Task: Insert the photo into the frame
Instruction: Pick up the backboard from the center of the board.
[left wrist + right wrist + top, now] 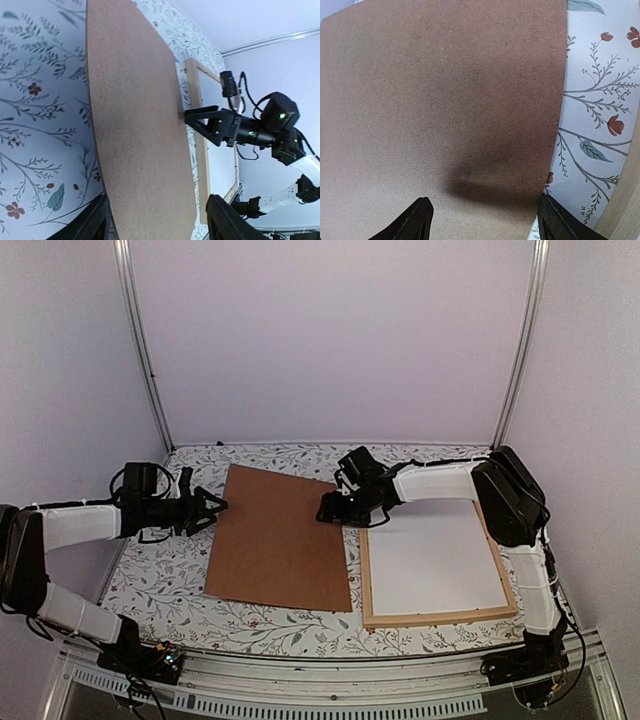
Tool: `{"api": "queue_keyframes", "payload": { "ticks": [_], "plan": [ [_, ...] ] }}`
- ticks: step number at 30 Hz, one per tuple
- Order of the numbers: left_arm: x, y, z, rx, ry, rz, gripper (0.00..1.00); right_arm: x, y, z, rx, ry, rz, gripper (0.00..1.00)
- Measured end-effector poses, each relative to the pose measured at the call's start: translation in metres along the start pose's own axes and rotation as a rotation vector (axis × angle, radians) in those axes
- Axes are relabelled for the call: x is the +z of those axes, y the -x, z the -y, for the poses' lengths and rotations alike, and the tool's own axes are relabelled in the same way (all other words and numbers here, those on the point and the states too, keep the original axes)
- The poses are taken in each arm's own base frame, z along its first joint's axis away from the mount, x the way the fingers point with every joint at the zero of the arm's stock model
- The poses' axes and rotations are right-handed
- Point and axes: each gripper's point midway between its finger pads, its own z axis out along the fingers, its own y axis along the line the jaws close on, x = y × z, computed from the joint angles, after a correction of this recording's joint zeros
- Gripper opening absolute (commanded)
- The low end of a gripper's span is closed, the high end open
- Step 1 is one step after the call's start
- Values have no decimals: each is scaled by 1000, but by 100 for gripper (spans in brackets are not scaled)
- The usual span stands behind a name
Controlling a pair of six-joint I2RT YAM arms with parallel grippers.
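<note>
The frame [440, 617] lies flat at the near-right corner of the surface [160, 570], its near bar close to the near edge and its right bar along the right edge. A plain white sheet fills it, seemingly the photo [435, 565] face down; no print shows. The sides sit roughly square to the surface's edges, and foreshortening hides which axis is longer. A brown backing board [280, 540] lies mid-surface, long sides running far to near and slightly turned. Its near-right corner is just beside the frame's left bar, with a narrow patterned strip between them farther back. Bare surface remains along the left and far edges. The left pincer [217, 513] is spread at the board's left edge. The right pincer [328, 512] is spread at its right edge, pinching nothing.
</note>
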Motion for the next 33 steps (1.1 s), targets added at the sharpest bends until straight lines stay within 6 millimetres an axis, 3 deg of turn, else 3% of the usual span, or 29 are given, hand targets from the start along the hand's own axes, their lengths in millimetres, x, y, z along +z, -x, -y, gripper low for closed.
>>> {"api": "queue_keyframes", "payload": {
  "ticks": [7,11,29,33],
  "plan": [
    [-21,25,59,144,-176,81,67,2,-1,-7,1,61,8,74],
    [-31,33,83,203,-238,102,65,4,-3,-15,8,135,13,74],
    [-53,39,146,389,-333,152,65,7,-21,-53,37,456,-42,74],
    [-47,31,143,360,-272,117,65,7,-31,-63,37,499,-76,74]
  ]
}}
